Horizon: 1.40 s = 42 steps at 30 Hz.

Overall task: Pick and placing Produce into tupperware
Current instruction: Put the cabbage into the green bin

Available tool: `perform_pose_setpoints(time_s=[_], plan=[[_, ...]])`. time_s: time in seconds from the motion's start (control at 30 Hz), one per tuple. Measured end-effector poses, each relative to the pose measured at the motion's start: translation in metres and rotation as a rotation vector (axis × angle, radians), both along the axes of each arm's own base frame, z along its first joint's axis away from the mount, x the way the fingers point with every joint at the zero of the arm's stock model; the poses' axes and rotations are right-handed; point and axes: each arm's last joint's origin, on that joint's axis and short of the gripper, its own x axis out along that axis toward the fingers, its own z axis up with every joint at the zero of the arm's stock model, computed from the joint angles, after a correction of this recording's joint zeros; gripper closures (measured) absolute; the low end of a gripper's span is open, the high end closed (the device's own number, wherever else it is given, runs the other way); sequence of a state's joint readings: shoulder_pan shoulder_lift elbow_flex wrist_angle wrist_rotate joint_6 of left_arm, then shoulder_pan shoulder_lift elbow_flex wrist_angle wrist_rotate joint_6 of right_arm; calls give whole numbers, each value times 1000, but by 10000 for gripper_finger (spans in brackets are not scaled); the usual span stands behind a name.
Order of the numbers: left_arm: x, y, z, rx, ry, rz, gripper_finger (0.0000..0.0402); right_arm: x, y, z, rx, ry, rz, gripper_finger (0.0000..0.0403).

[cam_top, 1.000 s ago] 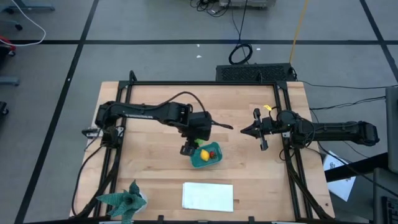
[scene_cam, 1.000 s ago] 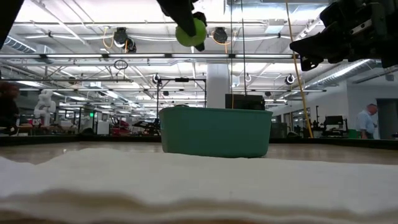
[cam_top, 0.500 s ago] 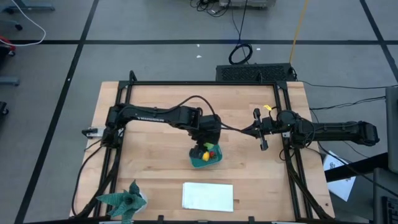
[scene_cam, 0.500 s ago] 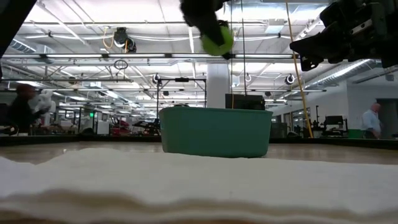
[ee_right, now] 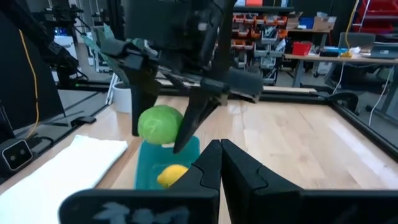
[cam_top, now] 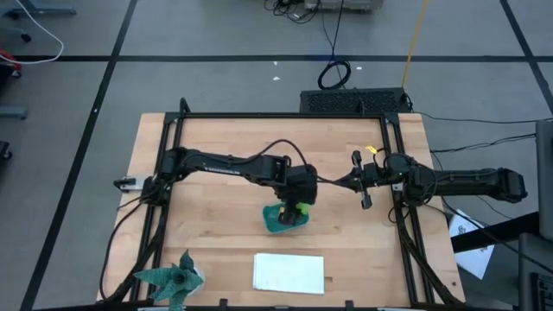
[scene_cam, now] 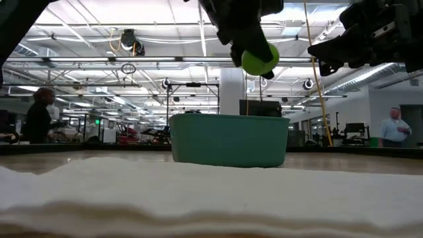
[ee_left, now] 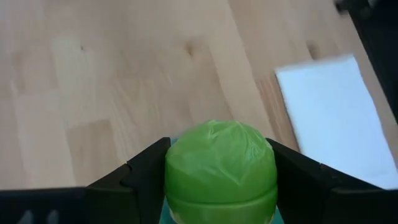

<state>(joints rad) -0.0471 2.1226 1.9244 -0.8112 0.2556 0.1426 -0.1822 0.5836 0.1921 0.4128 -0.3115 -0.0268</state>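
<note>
My left gripper (cam_top: 298,204) hangs over the teal tupperware (cam_top: 278,221), shut on a round bright green fruit (ee_left: 221,168). In the low view the green fruit (scene_cam: 260,59) is well above the tupperware's rim (scene_cam: 229,119). A yellow lemon-shaped fruit (ee_right: 173,175) lies inside the tupperware (ee_right: 144,167). My right gripper (cam_top: 341,182) waits shut to the right of the tupperware, above the table and pointing level toward the left arm. My left gripper pinches the green fruit by its two opposite sides (ee_left: 173,177) between its two fingers (ee_left: 146,171). The fingers slant down from the table's left side. The fruit is lifted clear, above the tupperware.
A flat white sheet (cam_top: 289,272) lies near the front edge. A teal spiky leafy object (cam_top: 173,278) stands at the front left corner. Black frame rails (cam_top: 164,173) run along both sides of the table. People (scene_cam: 39,122) are in the room beyond.
My left gripper has carried the green fruit toward the table's right edge and downward, from beside the tupperware's left rim to above the tupperware, tipping further down as it went. It stays shut on the fruit.
</note>
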Motion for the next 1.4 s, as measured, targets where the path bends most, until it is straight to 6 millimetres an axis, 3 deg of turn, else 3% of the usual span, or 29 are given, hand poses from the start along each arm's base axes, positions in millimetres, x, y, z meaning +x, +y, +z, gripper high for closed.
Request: perform_pose_setpoints(time_s=[0.23, 0.43, 0.87, 1.4], plan=[[9, -2, -13, -2, 34, 282, 165, 1, 0, -2, -8, 11, -1, 403], [7, -10, -24, 46, 97, 345, 165, 2, -1, -2, -10, 15, -1, 403], [1, -17, -51, 110, 152, 374, 165, 2, -1, -2, -10, 16, -1, 403], [0, -35, -53, 122, 136, 275, 165, 2, -1, -2, -11, 16, -1, 403]])
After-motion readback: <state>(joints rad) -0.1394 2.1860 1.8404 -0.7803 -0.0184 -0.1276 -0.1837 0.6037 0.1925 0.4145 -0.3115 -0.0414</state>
